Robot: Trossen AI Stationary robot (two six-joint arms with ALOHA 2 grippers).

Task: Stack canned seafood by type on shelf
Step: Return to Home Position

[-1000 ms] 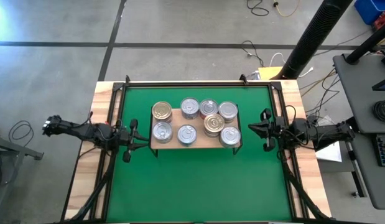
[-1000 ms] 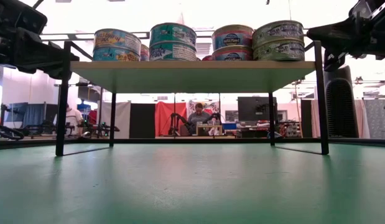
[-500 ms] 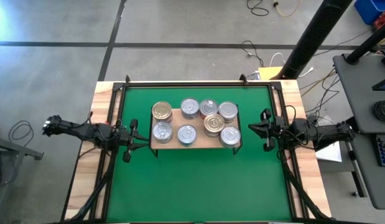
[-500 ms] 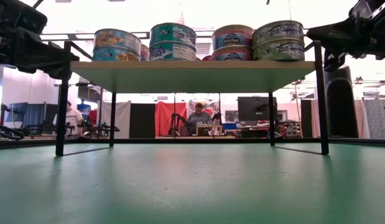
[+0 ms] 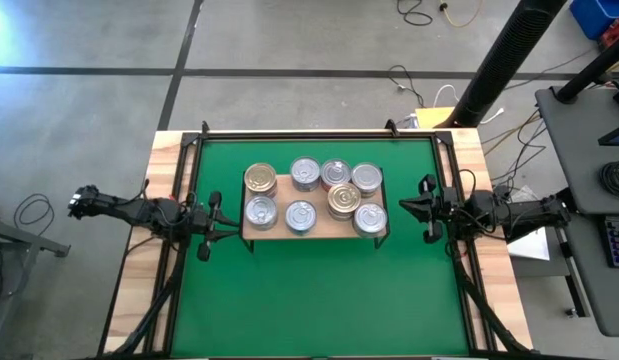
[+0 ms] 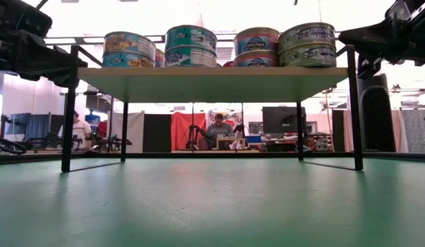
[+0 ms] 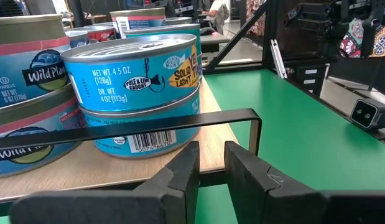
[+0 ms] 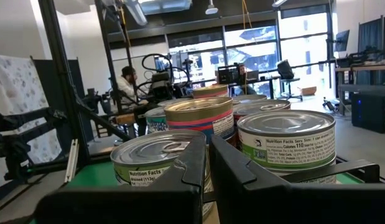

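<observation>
Tins [image 5: 301, 215] on shelf [image 5: 327, 229], apart from slightly open left gripper [image 5: 227, 228], right gripper [image 5: 409, 208].

Only a distant person [image 6: 76, 127] seen beneath the shelf [image 6: 212, 84] seems to have shifted slightly; nothing else differs.

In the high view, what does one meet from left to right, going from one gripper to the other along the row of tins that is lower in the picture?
left gripper → on the shelf: silver tin → second silver tin → gold-toned tin → last silver tin → right gripper
</observation>
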